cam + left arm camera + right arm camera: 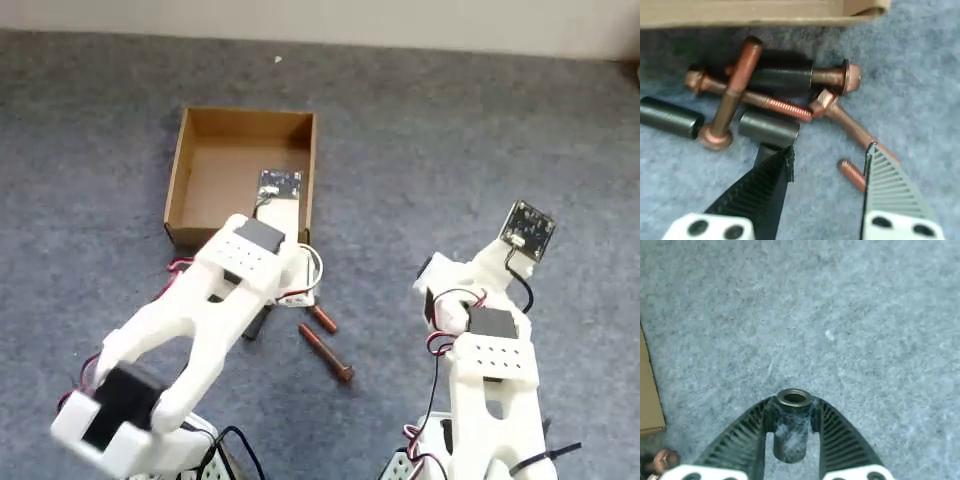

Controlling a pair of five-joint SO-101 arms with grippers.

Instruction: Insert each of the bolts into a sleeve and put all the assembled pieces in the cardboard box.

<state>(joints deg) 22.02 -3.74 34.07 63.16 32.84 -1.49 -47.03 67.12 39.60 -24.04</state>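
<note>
My left gripper [829, 152] hangs open just above a pile of copper bolts and black sleeves on the carpet, next to the cardboard box [760, 12]. One sleeve [782, 75] has a bolt through it, head [851, 77] sticking out. Two loose sleeves [670, 117] [769, 127] lie among crossed bolts [735, 90]. A bolt's threaded end [852, 175] lies between the open fingers. My right gripper [793, 407] is shut on an upright black sleeve [790, 440], held over bare carpet. In the high view the left arm [240, 265] covers the pile at the box's [180, 170] near right corner.
Two bolts [322, 318] [328, 355] lie on the grey carpet between the arms. The box interior looks bare apart from the left wrist camera over it. The right arm [485, 340] stands right of the pile, with open carpet beyond it. A box corner [649, 390] and a bolt head [662, 460] border the right wrist view.
</note>
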